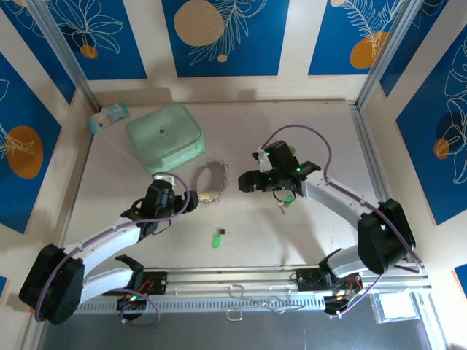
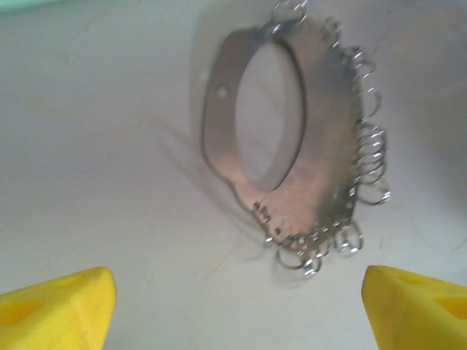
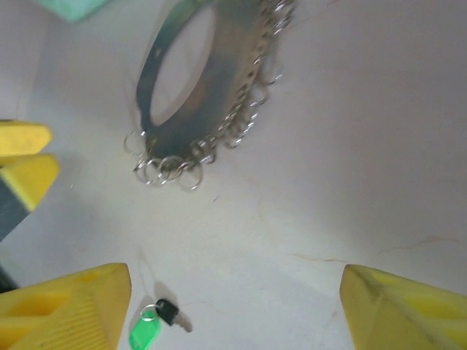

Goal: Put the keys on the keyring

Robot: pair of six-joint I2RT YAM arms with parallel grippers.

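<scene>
The keyring [image 1: 210,182], a silvery metal band edged with several small rings, lies mid-table between my two grippers. In the left wrist view the keyring [image 2: 321,146] sits just ahead of my left gripper [image 2: 237,313], whose yellow fingers [image 2: 58,306] stand wide apart with nothing between them. My right gripper [image 3: 233,310] is open too and empty, the keyring [image 3: 211,87] farther ahead of it. One key with a green tag [image 3: 157,324] lies by its left finger, at the near middle of the table [image 1: 217,238]. A second green key [image 1: 286,200] lies under the right arm.
A mint-green square box [image 1: 164,135] stands behind the keyring at the back left, with a small packet [image 1: 109,117] in the back left corner. An aluminium rail [image 1: 241,281] runs along the near edge. The left gripper's yellow fingers [image 3: 22,160] show in the right wrist view.
</scene>
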